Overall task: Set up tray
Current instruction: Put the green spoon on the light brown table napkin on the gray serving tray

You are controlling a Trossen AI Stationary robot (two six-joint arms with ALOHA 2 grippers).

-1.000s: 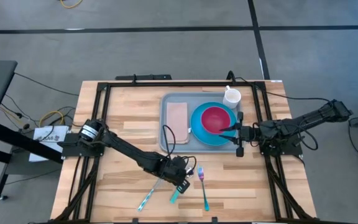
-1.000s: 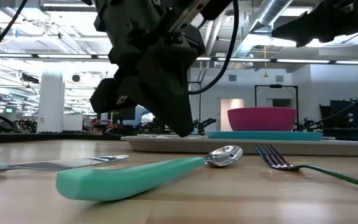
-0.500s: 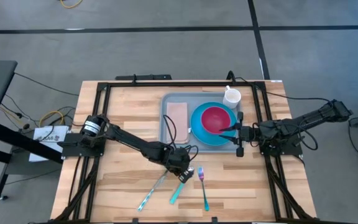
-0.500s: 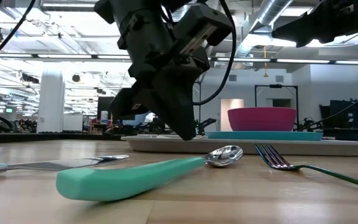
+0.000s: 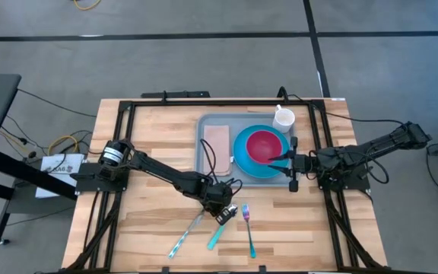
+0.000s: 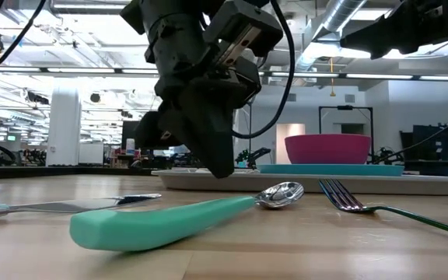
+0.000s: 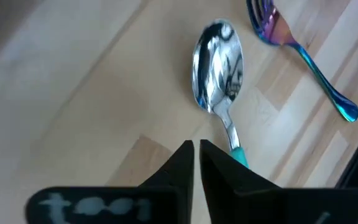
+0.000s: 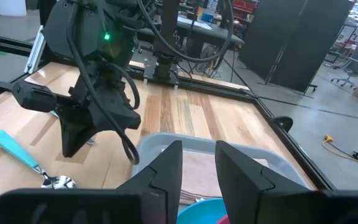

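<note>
**Left gripper poised over the spoon**

We see the large flat grey-blue plastic tray (image 5: 204, 144) at twelve o'clock: stiff, light, probably slippery, best gripped by its raised rim. The left gripper (image 7: 196, 163), fingers nearly pressed together, hovers above the teal-handled metal spoon (image 7: 219, 93). The right gripper (image 5: 281, 160), part-spread, holds nothing we can see. The tray's floor is largely covered.

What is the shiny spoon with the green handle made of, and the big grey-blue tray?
The spoon with the teal handle looks like polished metal at the bowl, since it mirrors the lights; its handle looks like matte plastic. The large grey-blue rectangular tray looks like smooth moulded plastic, judging by its rounded rim.
</note>
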